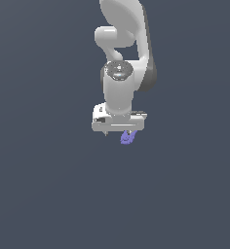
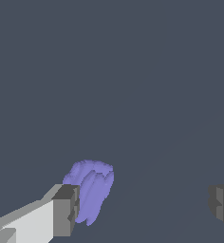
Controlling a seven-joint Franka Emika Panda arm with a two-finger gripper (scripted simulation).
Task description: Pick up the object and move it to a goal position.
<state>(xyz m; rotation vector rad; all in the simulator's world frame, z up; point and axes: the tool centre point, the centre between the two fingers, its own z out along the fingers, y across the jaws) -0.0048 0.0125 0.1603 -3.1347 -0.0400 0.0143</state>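
The object (image 1: 127, 138) is a small violet-blue ridged lump. In the exterior view it sits just under the white gripper (image 1: 120, 133), toward that view's right end of the hand. In the wrist view the object (image 2: 91, 189) lies between the jaws, close against one grey fingertip (image 2: 66, 210). The other fingertip (image 2: 222, 203) stands far from it. The gripper (image 2: 144, 207) is open wide and holds nothing. The lower part of the lump is partly hidden behind the near finger.
The white arm (image 1: 121, 58) rises above the gripper in the exterior view. Around it there is only a plain dark grey-blue surface (image 1: 48, 185). No goal marker shows.
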